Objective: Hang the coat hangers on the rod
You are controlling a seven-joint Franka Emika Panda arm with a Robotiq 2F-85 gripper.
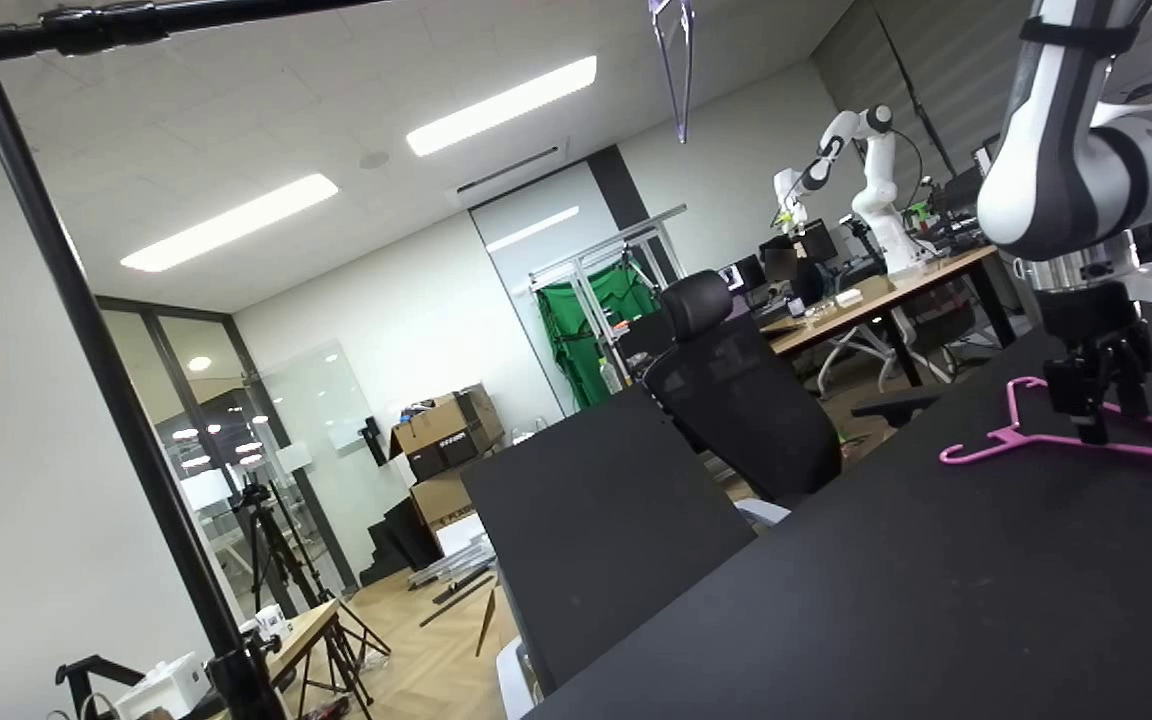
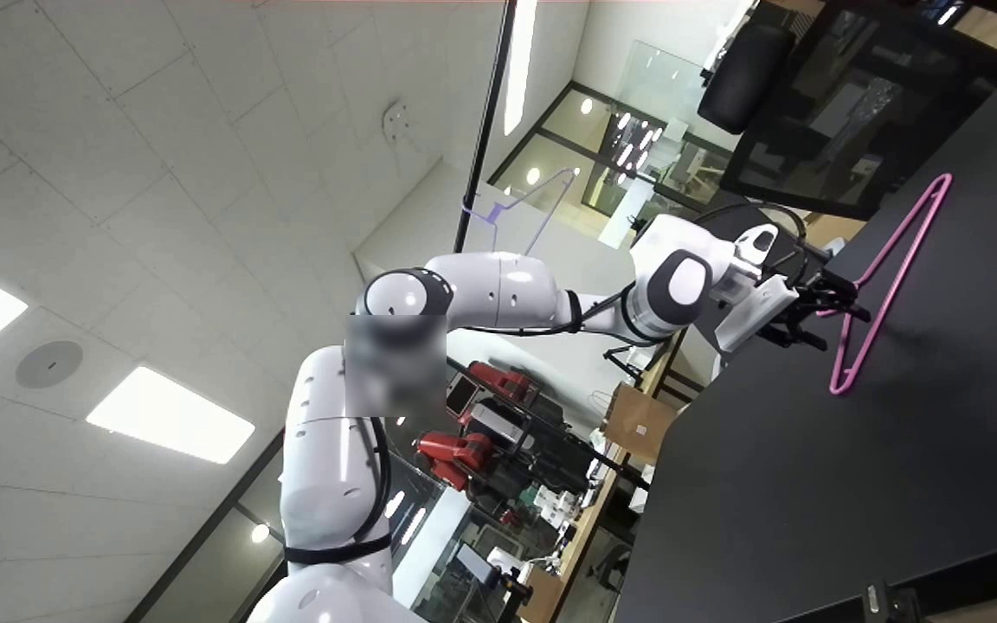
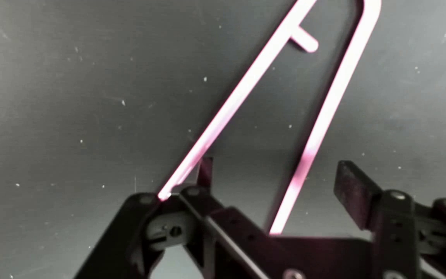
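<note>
Currently, the claw (image 3: 275,174) points down at the pink coat hanger (image 1: 1046,438), its two fingers set apart. The pink coat hanger lies on the black worktop (image 1: 786,610), at the right in both exterior views; in an exterior view, its hook is turned to the left. In the wrist view, one long bar of this hanger passes through the gap between the fingers, spaced from the right-hand finger (image 3: 356,190). The second bar runs to the left-hand finger (image 3: 205,170) and is hidden behind it; from where I stand, contact between the two cannot be told. Both bars converge toward the far end, where a short peg projects inward from the left bar. The purple coat hanger (image 2: 496,213) is suspended from the black rod (image 2: 486,121), hook over the rod, well above the worktop. The white robot arm (image 2: 507,290), bent at the elbow, reaches rightward to the worktop; part of the elbow is blurred. A black post (image 1: 85,320) rises at the near left. Beyond the worktop stands an office chair (image 1: 751,410) with a dark back. A second arm (image 1: 879,165), likewise white, is mounted at the far right, and cardboard boxes (image 1: 431,428) are stacked at the far left.
</note>
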